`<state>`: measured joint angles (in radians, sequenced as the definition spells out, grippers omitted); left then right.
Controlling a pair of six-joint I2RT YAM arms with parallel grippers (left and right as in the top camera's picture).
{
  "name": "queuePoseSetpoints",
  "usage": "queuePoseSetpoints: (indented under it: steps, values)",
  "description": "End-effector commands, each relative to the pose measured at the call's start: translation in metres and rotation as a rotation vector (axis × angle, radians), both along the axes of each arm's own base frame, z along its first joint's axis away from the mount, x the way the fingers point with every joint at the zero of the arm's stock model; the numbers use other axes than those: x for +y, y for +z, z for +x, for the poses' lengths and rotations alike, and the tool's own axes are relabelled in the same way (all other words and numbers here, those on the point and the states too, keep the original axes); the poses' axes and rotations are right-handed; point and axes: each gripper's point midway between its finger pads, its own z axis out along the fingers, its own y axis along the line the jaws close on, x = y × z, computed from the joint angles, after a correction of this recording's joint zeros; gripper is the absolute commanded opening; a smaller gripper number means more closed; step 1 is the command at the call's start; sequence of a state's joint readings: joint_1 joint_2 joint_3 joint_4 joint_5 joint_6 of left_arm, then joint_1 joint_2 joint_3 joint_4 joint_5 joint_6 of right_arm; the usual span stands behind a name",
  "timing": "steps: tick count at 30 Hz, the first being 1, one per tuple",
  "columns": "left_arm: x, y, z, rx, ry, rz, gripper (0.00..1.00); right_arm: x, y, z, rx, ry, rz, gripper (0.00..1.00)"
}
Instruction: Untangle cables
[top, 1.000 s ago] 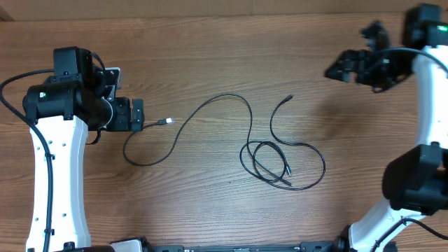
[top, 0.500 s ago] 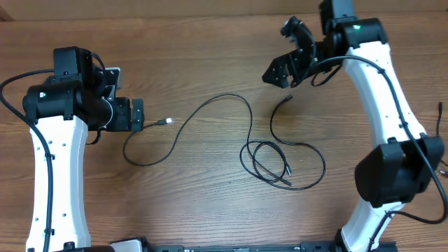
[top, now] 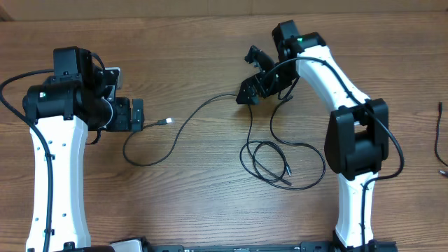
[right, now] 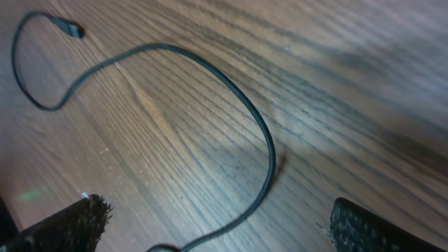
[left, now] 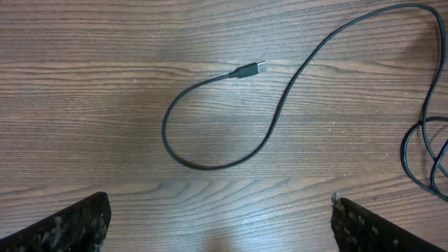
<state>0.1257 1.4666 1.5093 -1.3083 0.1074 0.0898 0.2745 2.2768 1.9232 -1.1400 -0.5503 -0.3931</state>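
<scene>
The cables [top: 250, 129] are spread over the middle of the table [top: 196, 42]. Their knot [top: 268, 166] lies nearest, a loop ending in a silvery plug [left: 253, 69] is further off to the left, and a high arch [top: 224, 96] is at the far side.

If the arch is lifted and drawn away while the knot is left unheld, the crossed loops are likely to be pulled tight rather than opened. The whole bunch may also simply be dragged across the wood. A thin cord lying flat can be missed, or pinched only at its edge, so that it slips out.

The left gripper [left: 220, 210] is spread wide with nothing in it, just left of the plug and apart from it. The right gripper [right: 220, 210] is held over the arch, its fingers likewise wide apart and empty. The cord is seen passing beneath the gap, and whether it is touched cannot be told.

Two grippers are counted. At least two cords seem caught in the knot, though the exact number cannot be told. One silvery plug and several other plug ends [top: 285, 171] are visible. One further cord [top: 440, 136] lies well apart at the right edge.
</scene>
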Motion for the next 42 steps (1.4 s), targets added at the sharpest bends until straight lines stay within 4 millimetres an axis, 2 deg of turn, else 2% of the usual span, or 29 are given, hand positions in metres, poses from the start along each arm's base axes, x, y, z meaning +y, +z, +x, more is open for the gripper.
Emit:
queuePoseSetpoints:
  steps: [1, 10, 14, 17, 18, 20, 22, 23, 26, 28, 32, 40, 41, 42]
  values:
    - [0.0, -0.002, 0.0, 0.001, -0.025, 0.012, 1.0, 0.015, -0.02, -0.005, 0.04, 0.028, 0.025, 1.0]
    - [0.0, -0.002, 0.0, 0.001, -0.025, 0.012, 1.0, 0.04, -0.049, -0.014, 0.06, 0.076, 0.059, 0.98]
    - [0.0, -0.002, 0.0, 0.001, -0.025, 0.012, 1.0, 0.055, -0.055, -0.027, 0.077, 0.105, 0.107, 0.97]
    - [0.0, -0.002, 0.0, 0.001, -0.025, 0.012, 1.0, 0.06, -0.063, -0.036, 0.09, 0.122, 0.105, 0.91]
    - [0.0, -0.002, 0.0, 0.001, -0.025, 0.012, 1.0, 0.062, -0.066, -0.04, 0.096, 0.128, 0.103, 0.84]
    - [0.0, -0.002, 0.0, 0.001, -0.025, 0.012, 1.0, 0.064, -0.07, -0.046, 0.104, 0.137, 0.1, 0.6]
    - [0.0, -0.002, 0.0, 0.001, -0.025, 0.012, 1.0, 0.066, -0.072, -0.05, 0.114, 0.143, 0.096, 0.16]
    - [0.0, -0.002, 0.0, 0.001, -0.025, 0.012, 1.0, 0.067, -0.072, -0.052, 0.126, 0.138, 0.092, 0.04]
    - [0.0, -0.002, 0.0, 0.001, -0.025, 0.011, 1.0, 0.065, -0.071, -0.058, 0.165, 0.121, 0.075, 0.04]
    - [0.0, -0.002, 0.0, 0.001, -0.025, 0.012, 1.0, 0.061, -0.067, -0.06, 0.192, 0.113, 0.064, 0.04]
    - [0.0, -0.002, 0.0, 0.001, -0.025, 0.012, 1.0, 0.046, -0.047, -0.052, 0.194, 0.092, -0.013, 0.04]
    - [0.0, -0.002, 0.0, 0.001, -0.025, 0.011, 1.0, 0.022, 0.022, -0.025, 0.066, 0.035, -0.2, 0.04]
    - [0.0, -0.002, 0.0, 0.001, -0.025, 0.012, 1.0, 0.017, 0.042, -0.012, 0.012, -0.031, -0.234, 0.04]
    - [0.0, -0.002, 0.0, 0.001, -0.025, 0.012, 1.0, 0.014, 0.054, -0.005, -0.024, -0.059, -0.246, 0.04]
